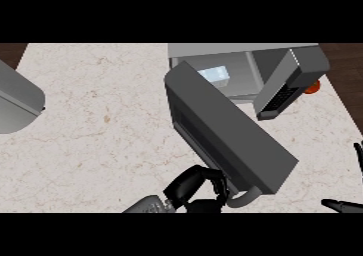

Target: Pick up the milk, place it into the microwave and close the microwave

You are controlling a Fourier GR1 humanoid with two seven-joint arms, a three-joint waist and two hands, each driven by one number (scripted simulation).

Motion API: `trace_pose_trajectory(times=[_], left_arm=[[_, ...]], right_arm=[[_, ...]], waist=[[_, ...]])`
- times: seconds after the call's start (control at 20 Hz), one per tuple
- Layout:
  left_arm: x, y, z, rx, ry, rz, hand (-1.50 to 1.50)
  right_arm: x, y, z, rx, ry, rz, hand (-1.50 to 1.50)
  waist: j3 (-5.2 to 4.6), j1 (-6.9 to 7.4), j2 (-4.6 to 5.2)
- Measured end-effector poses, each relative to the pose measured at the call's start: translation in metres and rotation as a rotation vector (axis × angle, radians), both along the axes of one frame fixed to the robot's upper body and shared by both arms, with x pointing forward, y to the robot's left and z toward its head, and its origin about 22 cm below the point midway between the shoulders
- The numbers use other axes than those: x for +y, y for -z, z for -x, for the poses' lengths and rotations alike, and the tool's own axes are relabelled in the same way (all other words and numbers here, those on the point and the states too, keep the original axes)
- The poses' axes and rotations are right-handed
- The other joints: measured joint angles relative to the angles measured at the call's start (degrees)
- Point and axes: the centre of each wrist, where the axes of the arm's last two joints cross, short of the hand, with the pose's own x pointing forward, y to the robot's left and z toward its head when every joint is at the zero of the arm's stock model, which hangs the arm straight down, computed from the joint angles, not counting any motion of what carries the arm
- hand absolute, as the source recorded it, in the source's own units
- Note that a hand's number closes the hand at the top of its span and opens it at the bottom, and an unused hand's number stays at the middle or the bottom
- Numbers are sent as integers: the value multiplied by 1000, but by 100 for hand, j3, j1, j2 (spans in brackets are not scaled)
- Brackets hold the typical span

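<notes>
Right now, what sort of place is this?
Most likely a kitchen. A pale marbled counter carries a grey microwave, and the microwave's door is swung wide open over the countertop.

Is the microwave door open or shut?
Open: the door angles out from the microwave, inside showing; left hand by its handle.

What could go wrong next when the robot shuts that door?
The black left hand, curled by the curved grey handle, might slip off the dark grey microwave door, leaving it open. The pale blue-white milk carton sits inside near the hinge side; the closing door could perhaps bump it.
</notes>
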Motion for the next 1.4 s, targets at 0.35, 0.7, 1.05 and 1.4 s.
trace_pose_trajectory(times=[0.35,0.7,1.05,1.4], left_arm=[[-15,-21,-18,-38,-55,-1,150],[-32,-52,-43,-133,-107,65,150],[-42,-80,-69,-202,-161,89,150],[-43,-99,-93,-216,-239,82,150]], right_arm=[[12,-16,-19,-28,-81,-12,-150],[16,-36,-35,-48,-168,4,-150],[17,-60,-55,-89,-224,22,-150],[22,-81,-71,-127,-288,13,-150]], waist=[[-6,-358,56],[-10,-697,121],[6,-1024,215],[19,-1297,308]])
